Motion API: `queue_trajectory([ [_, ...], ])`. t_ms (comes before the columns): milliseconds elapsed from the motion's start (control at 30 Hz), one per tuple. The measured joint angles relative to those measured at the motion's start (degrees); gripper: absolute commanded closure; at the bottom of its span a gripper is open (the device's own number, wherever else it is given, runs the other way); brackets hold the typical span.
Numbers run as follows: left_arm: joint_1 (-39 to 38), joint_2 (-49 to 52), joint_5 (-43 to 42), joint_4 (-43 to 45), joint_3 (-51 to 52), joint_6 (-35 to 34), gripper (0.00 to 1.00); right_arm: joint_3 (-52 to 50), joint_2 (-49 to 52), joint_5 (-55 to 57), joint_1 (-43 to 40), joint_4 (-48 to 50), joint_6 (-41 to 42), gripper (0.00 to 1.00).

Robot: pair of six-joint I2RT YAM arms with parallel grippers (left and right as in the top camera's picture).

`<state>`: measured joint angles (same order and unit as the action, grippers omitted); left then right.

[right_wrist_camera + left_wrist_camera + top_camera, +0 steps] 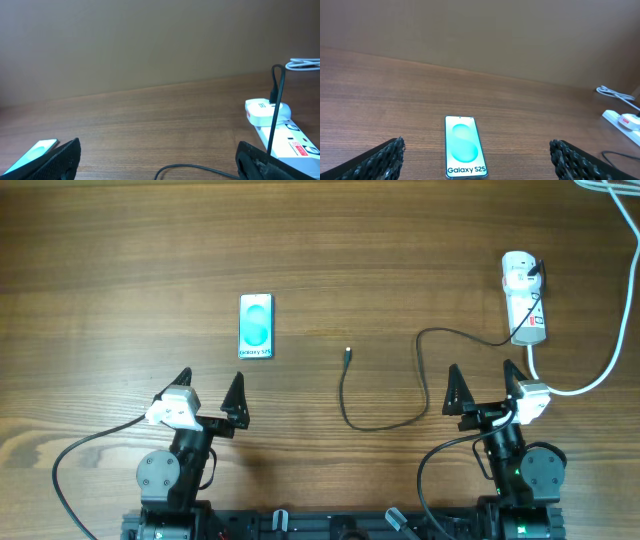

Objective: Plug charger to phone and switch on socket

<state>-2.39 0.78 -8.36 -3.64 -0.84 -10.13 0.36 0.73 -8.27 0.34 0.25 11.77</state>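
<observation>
The phone (pixel 256 326) lies flat left of centre, light blue screen up with "Galaxy S25" text; it also shows in the left wrist view (pixel 464 147). The charger's thin black cable (pixel 385 418) loops across the middle, its metal-tipped end (pixel 347 354) free on the wood. Its other end sits at a white plug (pixel 520 272) in the white socket strip (pixel 527 310), also seen in the right wrist view (pixel 285 135). My left gripper (pixel 207 392) is open and empty, near side of the phone. My right gripper (pixel 485 384) is open and empty, near the strip.
A thick white cord (pixel 610 350) runs from the strip's near end out to the right and up to the table's far right corner. The wooden table (pixel 120 270) fills the view. A plain brown wall stands behind the table in the wrist views.
</observation>
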Motion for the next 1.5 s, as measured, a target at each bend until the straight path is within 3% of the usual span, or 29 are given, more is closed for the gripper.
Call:
queue_trajectory([
  [167, 2.9, 5.4, 0.2, 0.0, 0.0, 0.0, 0.00, 0.0, 4.0, 0.0, 0.0, -0.1, 0.0, 0.00],
  [1367, 2.9, 5.4, 0.2, 0.0, 0.0, 0.0, 0.00, 0.0, 4.0, 0.0, 0.0, -0.1, 0.0, 0.00],
  [1500, 2.9, 5.4, -3.0, 3.5, 0.2, 0.0, 0.00, 0.0, 4.0, 0.0, 0.0, -0.1, 0.0, 0.00],
])
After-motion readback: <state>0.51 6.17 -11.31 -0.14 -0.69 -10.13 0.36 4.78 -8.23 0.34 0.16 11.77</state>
